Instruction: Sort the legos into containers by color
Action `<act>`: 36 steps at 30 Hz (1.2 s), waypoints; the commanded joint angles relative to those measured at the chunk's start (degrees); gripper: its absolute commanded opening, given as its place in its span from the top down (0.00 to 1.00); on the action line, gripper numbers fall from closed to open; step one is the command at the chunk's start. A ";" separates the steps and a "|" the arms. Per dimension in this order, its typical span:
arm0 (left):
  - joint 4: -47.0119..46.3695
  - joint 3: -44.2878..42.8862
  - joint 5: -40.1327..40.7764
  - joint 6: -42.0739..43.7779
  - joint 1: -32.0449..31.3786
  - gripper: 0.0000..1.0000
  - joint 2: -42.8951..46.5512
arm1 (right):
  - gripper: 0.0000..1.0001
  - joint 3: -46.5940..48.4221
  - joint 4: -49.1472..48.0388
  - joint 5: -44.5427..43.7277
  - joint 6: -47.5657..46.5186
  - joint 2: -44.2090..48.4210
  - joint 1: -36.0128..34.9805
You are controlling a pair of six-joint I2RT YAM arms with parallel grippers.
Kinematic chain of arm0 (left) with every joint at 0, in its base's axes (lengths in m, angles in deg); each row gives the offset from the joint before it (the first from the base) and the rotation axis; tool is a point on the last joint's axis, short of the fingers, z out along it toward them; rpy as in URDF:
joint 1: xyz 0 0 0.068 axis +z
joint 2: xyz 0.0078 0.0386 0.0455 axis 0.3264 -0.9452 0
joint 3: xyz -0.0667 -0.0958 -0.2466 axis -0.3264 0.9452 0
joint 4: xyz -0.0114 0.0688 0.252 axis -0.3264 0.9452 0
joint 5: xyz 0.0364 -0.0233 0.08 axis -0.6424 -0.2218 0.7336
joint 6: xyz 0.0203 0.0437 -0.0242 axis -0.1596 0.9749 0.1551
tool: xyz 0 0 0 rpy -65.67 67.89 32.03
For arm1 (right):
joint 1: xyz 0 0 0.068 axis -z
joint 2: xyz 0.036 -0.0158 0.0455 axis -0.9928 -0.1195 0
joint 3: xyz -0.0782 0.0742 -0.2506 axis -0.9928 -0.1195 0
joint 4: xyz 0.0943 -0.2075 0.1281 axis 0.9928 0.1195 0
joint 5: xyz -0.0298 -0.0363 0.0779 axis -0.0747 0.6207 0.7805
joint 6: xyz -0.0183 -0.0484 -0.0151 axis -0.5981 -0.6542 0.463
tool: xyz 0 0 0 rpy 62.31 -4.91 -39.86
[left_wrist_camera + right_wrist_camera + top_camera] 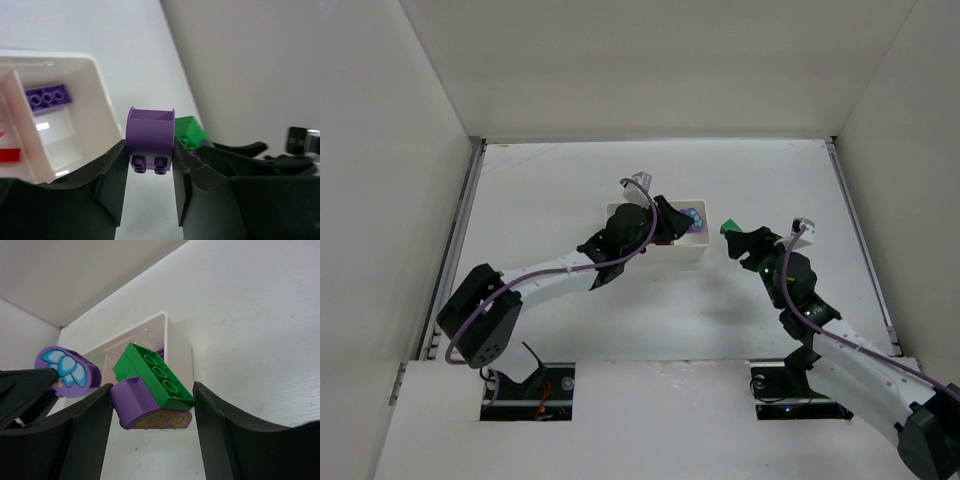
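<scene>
At the right end of the white tray (686,251), where purple pieces (46,96) lie, the left gripper (149,161) pinches a purple block (150,131), seemingly for dropping there, while the right gripper (151,407), just beside the tray, clamps a green brick (152,372) joined to a purple bit (134,399).

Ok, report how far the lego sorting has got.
Done: a purple brick and a red piece lie in separate tray compartments. In hand: the left fingers grip a purple piece by the tray; the right fingers hold a green brick joined to a purple part. Left: dropping both.
</scene>
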 commanded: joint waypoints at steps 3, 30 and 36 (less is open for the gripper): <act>5.10 -5.12 1.93 5.94 -0.08 0.90 -3.70 | 0.45 -1.01 -0.74 -2.64 -0.15 0.86 0.99; 7.66 -8.75 4.39 6.21 -0.61 0.51 -4.70 | 0.45 -0.04 -2.93 3.93 -0.68 0.25 -0.41; 5.03 -0.58 2.29 -1.87 -0.25 0.45 3.57 | 0.45 0.75 -4.52 9.30 0.99 -0.46 -0.59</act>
